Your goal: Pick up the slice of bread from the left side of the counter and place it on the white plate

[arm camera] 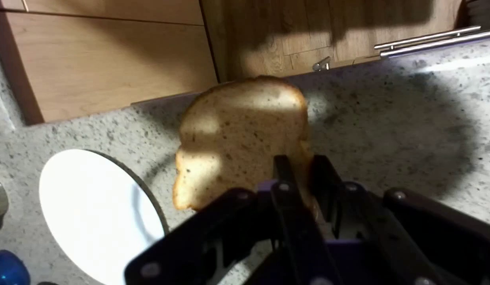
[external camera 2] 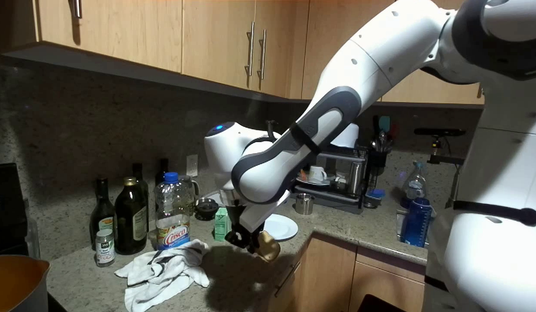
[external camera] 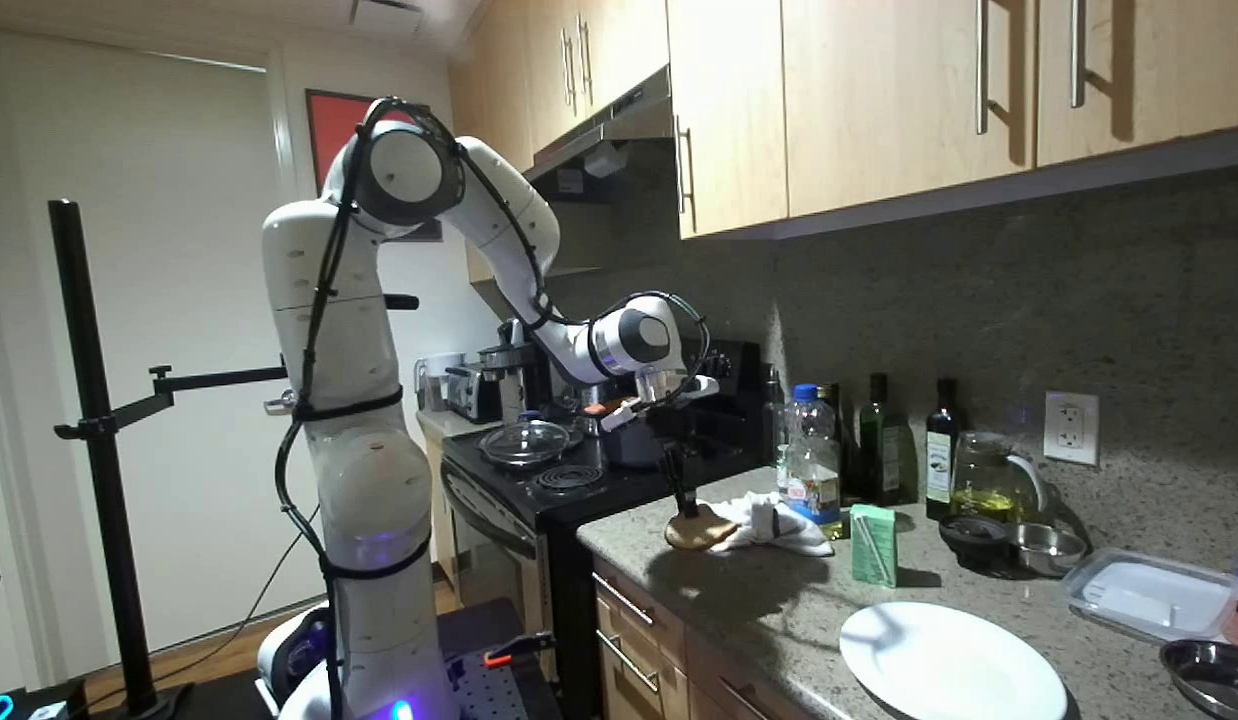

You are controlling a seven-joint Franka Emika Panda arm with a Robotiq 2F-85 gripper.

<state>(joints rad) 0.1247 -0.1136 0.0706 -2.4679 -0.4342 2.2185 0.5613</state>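
Observation:
My gripper [arm camera: 296,162] is shut on the edge of the slice of bread [arm camera: 245,130]. The brown slice shows in both exterior views [external camera: 701,528] [external camera 2: 268,247], held above the speckled counter [external camera: 769,630] near its front edge. The gripper [external camera: 685,510] points down, its black fingers around the slice. The large round white plate [external camera: 949,660] lies on the counter with nothing on it. In the wrist view the plate [arm camera: 90,213] is left of and below the slice. It also shows behind the gripper in an exterior view [external camera 2: 282,226].
A white towel [external camera 2: 168,277] lies on the counter near the stove [external camera: 569,480]. A large oil bottle [external camera: 811,460], several dark bottles and a green box [external camera: 873,545] stand along the back. A clear rectangular container [external camera: 1149,595] lies beyond the plate. Cabinets [external camera: 909,90] hang above.

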